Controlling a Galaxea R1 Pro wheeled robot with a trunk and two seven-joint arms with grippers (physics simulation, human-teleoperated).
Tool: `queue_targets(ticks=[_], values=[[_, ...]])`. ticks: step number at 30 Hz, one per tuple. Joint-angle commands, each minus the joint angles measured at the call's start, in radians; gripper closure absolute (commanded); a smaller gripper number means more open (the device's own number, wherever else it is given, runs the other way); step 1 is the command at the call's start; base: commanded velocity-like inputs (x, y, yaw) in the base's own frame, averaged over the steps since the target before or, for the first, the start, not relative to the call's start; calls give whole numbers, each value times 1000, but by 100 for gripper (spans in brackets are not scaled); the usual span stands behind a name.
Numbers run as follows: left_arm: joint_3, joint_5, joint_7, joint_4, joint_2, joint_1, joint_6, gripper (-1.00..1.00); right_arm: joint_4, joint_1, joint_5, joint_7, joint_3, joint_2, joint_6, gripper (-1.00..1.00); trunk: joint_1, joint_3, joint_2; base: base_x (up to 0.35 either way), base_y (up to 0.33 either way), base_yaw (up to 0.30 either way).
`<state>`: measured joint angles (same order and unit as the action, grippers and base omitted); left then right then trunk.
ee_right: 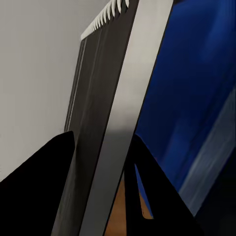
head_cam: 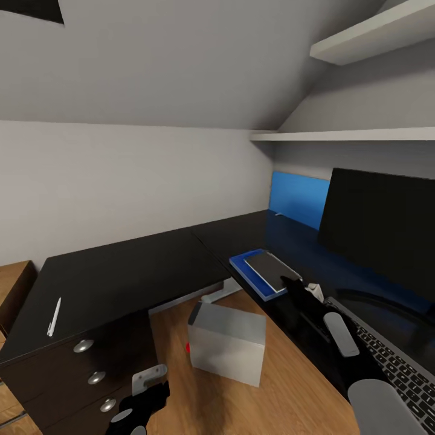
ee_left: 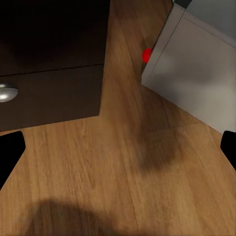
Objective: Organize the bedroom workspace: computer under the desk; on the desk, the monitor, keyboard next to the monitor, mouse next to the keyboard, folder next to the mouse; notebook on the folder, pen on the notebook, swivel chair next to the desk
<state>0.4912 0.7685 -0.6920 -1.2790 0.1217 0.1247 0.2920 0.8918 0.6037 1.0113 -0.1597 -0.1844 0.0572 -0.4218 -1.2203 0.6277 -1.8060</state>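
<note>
L-shaped dark table (head_cam: 121,272) runs along the white wall and turns toward the right, where the black monitor (head_cam: 380,223) stands upright with its screen facing the room. Grey box-shaped computer (head_cam: 226,341) sits on the wooden floor (head_cam: 175,338) in the table's inner corner, beside the drawer unit (head_cam: 90,374); its red light shows in the left wrist view (ee_left: 146,55). Keyboard (head_cam: 402,368) lies on the table in front of the monitor, long axis running along the table edge. Blue folder (head_cam: 254,275) lies flat near the table's edge, long axis pointing away toward the wall; the grey notebook (head_cam: 272,270) rests on it with the same axis, its spiral edge seen close in the right wrist view (ee_right: 105,17). White pen (head_cam: 54,316) lies apart on the left wing, long axis roughly toward the wall. Right arm reaches forward over the table, its pincer (head_cam: 294,286) pinching the notebook's near edge (ee_right: 101,147). Left arm hangs low, its pincer (head_cam: 142,399) spread wide above bare floor (ee_left: 118,152), holding nothing
</note>
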Motion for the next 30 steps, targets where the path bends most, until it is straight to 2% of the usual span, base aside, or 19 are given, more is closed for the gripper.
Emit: queue_targets(ticks=[1,2,7,21,25,26,29,30], values=[[3,5,-7,-2,1,1,3,-100,1,1,15,7,-4,-1,-6,100,0,1,-1,0,0,0],[3,5,-7,-2,1,1,3,-100,4,1,35,21,-6,-3,-6,100,0,1,-1,0,0,0],[3,5,-7,-1,1,1,3,-100,9,1,76,41,-10,-5,-6,100,0,1,-1,0,0,0],[3,1,-7,-4,2,1,-2,-100,9,1,83,73,-6,-12,-6,100,0,1,-1,111,0,0],[8,0,-7,-14,3,0,-40,-100,9,1,83,80,-4,-13,-6,100,0,1,-1,10,0,0],[55,0,-10,-19,5,-12,-112,-100,9,1,83,82,-3,-13,-6,100,0,1,-1,3,0,0],[116,0,-11,-19,13,-32,-189,-100,9,1,83,82,-3,-14,-6,100,0,1,-1,2,0,0],[159,1,-12,-18,22,-46,-248,-100,9,1,82,83,-3,-15,-6,100,0,1,-1,0,0,0]])
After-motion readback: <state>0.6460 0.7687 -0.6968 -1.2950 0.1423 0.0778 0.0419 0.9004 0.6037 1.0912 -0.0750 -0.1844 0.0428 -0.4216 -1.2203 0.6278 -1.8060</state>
